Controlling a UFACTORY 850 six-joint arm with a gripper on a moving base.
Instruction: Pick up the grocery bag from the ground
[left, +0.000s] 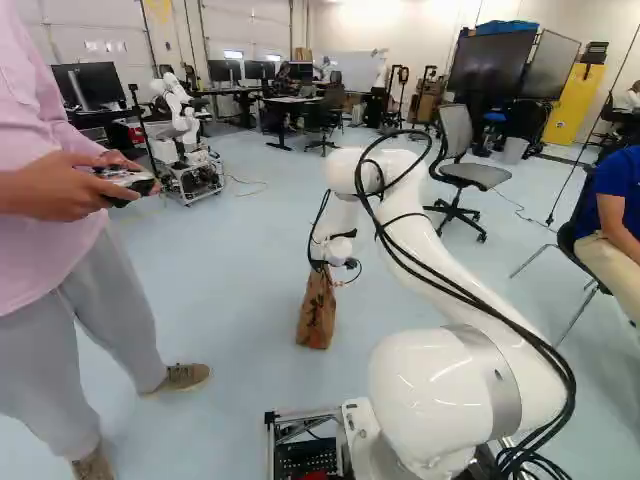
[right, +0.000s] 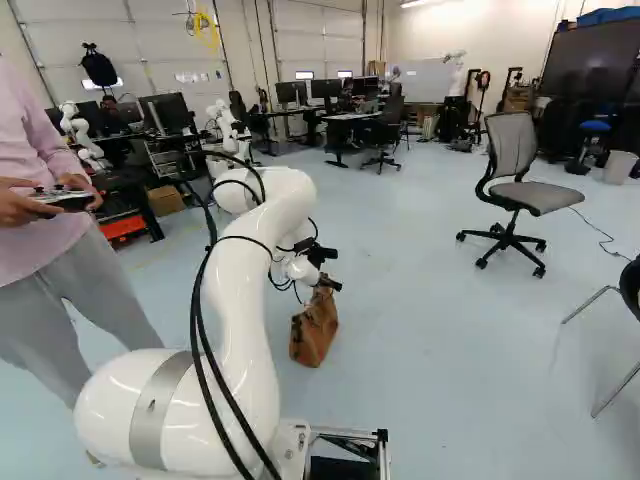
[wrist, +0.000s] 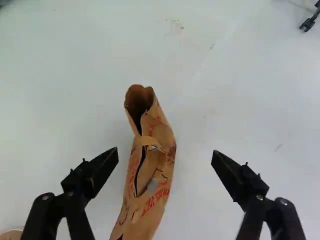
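Paper bag and hand, three views. The brown paper bag is on the pale blue floor, beneath the hand at the end of the white arm. In the wrist view, the fingers of the hand are spread well apart; the bag shows between them, closer to one finger than to the other, with its mouth gaping and red print along its side. Bare floor shows on either side of it, between paper and fingers. In the base views the bag seems to stand upright with a slight lean, though its top is partly hidden. Right of the bag in both base views: a grey office chair.
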